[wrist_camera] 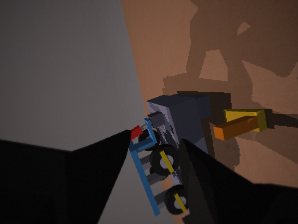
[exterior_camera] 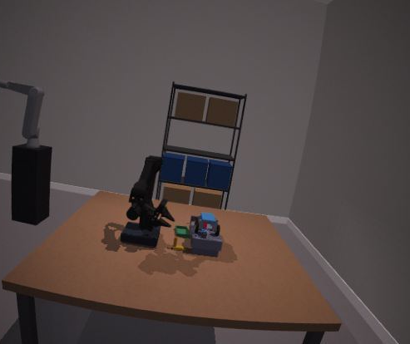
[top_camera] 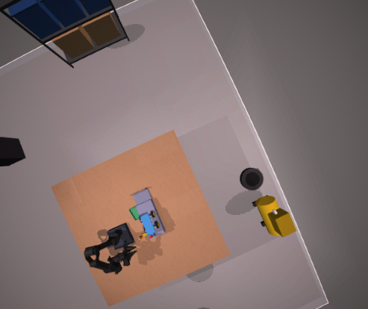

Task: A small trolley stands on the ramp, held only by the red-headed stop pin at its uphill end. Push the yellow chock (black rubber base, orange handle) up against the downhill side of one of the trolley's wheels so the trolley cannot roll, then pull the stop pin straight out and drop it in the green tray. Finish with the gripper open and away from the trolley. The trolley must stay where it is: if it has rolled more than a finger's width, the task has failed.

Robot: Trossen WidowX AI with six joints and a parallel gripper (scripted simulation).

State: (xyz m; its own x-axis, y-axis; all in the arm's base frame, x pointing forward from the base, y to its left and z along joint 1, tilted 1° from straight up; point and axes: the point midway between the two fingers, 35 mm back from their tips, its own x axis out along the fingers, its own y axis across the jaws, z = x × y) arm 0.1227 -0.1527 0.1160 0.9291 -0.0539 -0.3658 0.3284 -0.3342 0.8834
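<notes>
The trolley, with a blue top [top_camera: 148, 225] [exterior_camera: 208, 217] [wrist_camera: 145, 176], stands on the grey ramp [top_camera: 145, 206] [exterior_camera: 207, 247] [wrist_camera: 190, 117]. The red-headed stop pin [top_camera: 151, 236] [exterior_camera: 205, 224] [wrist_camera: 136, 132] is upright at the trolley's uphill end. The yellow chock [top_camera: 144, 235] [exterior_camera: 179, 248] [wrist_camera: 245, 118] lies on the table beside the ramp's high end, its orange handle sticking out. The green tray [top_camera: 134, 213] [exterior_camera: 182, 231] is beside the ramp. My gripper [top_camera: 134, 251] [exterior_camera: 172, 223] [wrist_camera: 155, 139] is partly open and empty, in the air between the arm's base and the ramp, clear of chock and pin.
The arm's dark base [top_camera: 125, 232] [exterior_camera: 130, 237] stands on the wooden table [top_camera: 119, 179] [exterior_camera: 241, 287], to one side of the ramp and chock. A shelf rack [top_camera: 96, 50] [exterior_camera: 200, 122] with bins stands beyond the table. The ramp and trolley rise above the chock and tray.
</notes>
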